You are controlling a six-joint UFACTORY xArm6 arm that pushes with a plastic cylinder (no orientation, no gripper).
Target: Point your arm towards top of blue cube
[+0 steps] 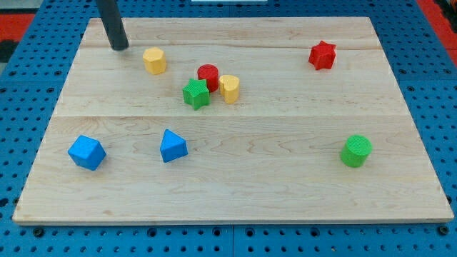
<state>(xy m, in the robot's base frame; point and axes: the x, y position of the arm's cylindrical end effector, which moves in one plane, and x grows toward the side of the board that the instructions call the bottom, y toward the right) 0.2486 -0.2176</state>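
Observation:
The blue cube (86,152) sits near the board's lower left. My tip (119,47) rests on the board at the upper left, well above the blue cube and slightly to its right. The dark rod rises out of the view's top. A blue triangular block (173,145) lies to the right of the cube.
A yellow block (154,60) lies just right of my tip. A green star (196,93), red cylinder (208,75) and yellow block (229,88) cluster at the upper middle. A red star (322,55) is upper right, a green cylinder (355,150) lower right. The wooden board (243,193) sits on a blue pegboard.

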